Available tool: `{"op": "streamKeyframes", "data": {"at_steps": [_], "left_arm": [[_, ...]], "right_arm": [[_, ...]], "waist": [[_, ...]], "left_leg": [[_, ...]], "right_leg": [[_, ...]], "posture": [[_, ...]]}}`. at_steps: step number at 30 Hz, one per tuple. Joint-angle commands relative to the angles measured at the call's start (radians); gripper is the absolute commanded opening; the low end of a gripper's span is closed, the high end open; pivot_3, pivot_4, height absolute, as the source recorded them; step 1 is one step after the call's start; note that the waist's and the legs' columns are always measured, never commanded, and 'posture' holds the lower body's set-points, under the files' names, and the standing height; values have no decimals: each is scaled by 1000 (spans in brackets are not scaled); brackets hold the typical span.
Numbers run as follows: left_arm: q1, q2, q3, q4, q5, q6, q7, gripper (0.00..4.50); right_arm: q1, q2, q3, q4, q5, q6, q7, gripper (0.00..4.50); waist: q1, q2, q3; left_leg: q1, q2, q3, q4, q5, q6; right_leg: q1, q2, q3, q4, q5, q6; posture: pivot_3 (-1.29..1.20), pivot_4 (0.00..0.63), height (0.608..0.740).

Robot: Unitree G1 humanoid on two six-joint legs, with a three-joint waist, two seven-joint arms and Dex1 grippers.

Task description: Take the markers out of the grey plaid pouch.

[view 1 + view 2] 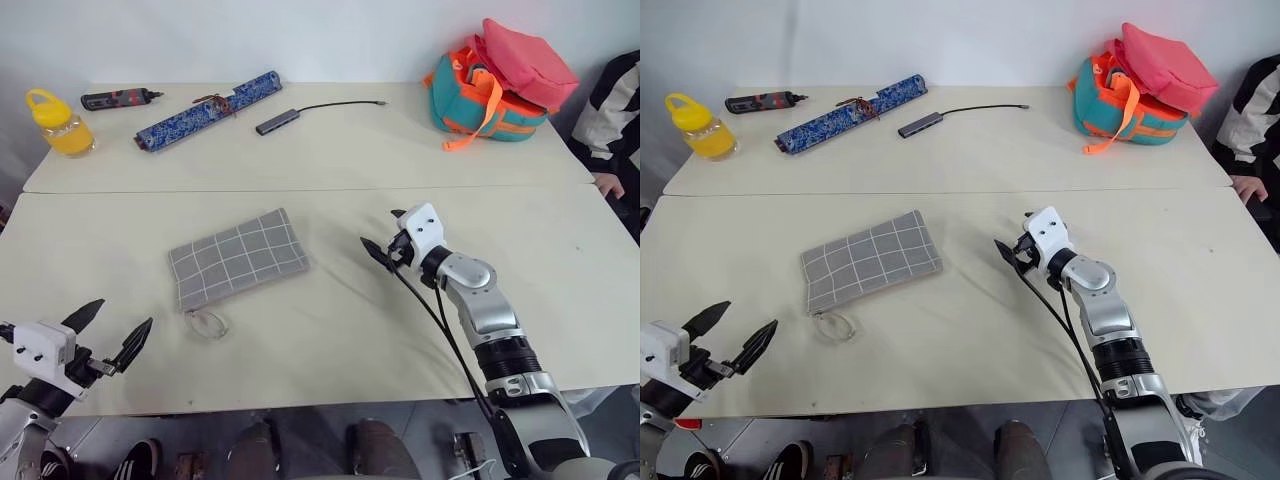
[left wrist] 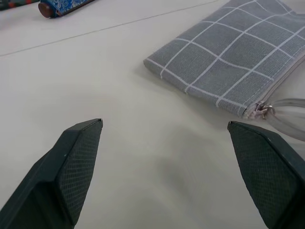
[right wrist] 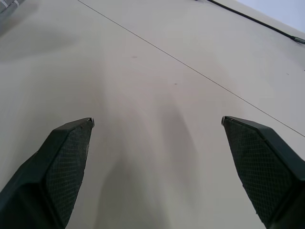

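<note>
The grey plaid pouch lies flat and zipped near the middle of the table, its clear loop at the near corner. The markers are hidden. My left gripper hovers open at the table's near left edge, a little short and left of the loop. In the left wrist view the pouch and its zipper pull lie just beyond the open fingers. My right gripper stands open and empty over bare table to the right of the pouch, pointing toward it.
Along the far side lie a yellow bottle, a black-and-red tool, a blue patterned roll and a grey USB stick on a cable. A teal-orange-pink bag stands far right. A person's sleeve shows at the right edge.
</note>
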Motion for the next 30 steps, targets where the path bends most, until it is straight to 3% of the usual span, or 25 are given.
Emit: {"op": "streamKeyframes", "data": {"at_steps": [1,3,12,15,24,25,30], "left_arm": [[-6,4,6,-12,1,-34,-6,4477],[-11,10,-1,-11,58,-58,28,4477],[-62,40,5,37,47,-98,-11,4477],[-108,65,-5,97,104,-167,-2,4500],[-240,153,-97,272,274,-380,6,4500],[-250,164,-108,289,293,-410,5,4500],[-256,231,-173,356,365,-577,-29,4500]], "right_arm": [[-1,-6,-16,-40,2,-12,-3,4500],[-1,-5,-13,-42,0,-12,-1,4500],[-39,71,1,-97,42,33,6,4500],[-71,140,26,-107,52,54,8,3596],[-116,263,171,-35,-31,7,29,248],[-112,264,193,-19,-49,-7,34,34],[-87,264,253,34,-104,-23,42,34]], "waist": [[0,0,0],[0,0,0],[-2,0,0],[-2,0,0],[-3,-1,0],[-3,-1,-1],[-10,-1,-1]], "left_leg": [[0,0,0,0,0,0],[0,0,0,0,0,0],[0,1,0,0,0,0],[0,1,0,0,0,-1],[-1,0,1,-2,0,-1],[-1,0,1,-2,0,0],[-2,0,3,-2,0,-1]], "right_leg": [[0,0,0,0,0,0],[0,0,0,0,0,0],[-1,0,0,0,0,0],[-2,1,0,2,0,0],[-5,-1,-2,5,0,0],[-6,-1,-2,5,0,0],[-8,-1,-2,6,0,0]], "posture": [[0,150,740],[0,150,740],[0,150,740],[0,150,740],[0,150,740],[0,150,740],[0,150,740]]}}
